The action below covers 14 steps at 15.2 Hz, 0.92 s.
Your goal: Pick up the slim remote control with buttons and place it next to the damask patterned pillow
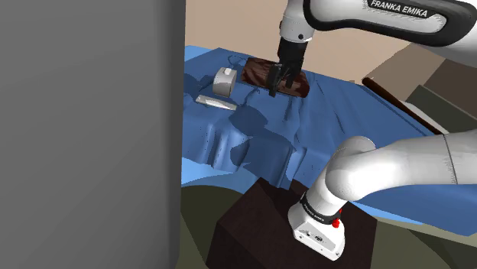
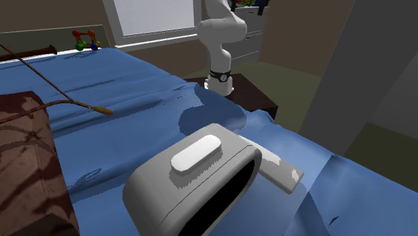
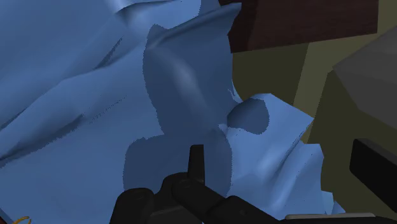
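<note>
Slim grey remote control (image 1: pixel 215 102) lies flat on the rumpled blue bedsheet (image 1: pixel 252 134), just beside a rounded grey box (image 1: pixel 224 80) with a white pad on its top, and well apart from the gripper. From where I stand, the sheet covers most of the bed. The white arm (image 1: pixel 397 23) reaches over it, with "FRANKA EMIKA" printed in white on its dark band. It rises from a dark brown stand (image 1: pixel 252 229). Next in size is the dark brown patterned pillow (image 1: pixel 256 70), lying past the grey box from the remote. The black gripper (image 1: pixel 279 82) hangs over the pillow's near edge with its fingers spread apart and nothing between them. I can read no writing on the remote or the box.
</note>
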Each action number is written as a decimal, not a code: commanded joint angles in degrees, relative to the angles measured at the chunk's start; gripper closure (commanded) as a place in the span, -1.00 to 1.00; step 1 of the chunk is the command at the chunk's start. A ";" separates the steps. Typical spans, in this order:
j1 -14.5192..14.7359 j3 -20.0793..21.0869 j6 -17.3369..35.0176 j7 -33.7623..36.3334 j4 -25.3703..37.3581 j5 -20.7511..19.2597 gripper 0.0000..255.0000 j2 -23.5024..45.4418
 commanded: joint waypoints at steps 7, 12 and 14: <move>0.40 -5.83 10.26 -9.10 0.06 -2.55 -1.00 9.15; 1.12 -10.12 18.03 -16.72 2.62 -3.00 -1.00 18.63; 1.48 -11.64 20.81 -19.87 4.24 -2.64 -1.00 22.76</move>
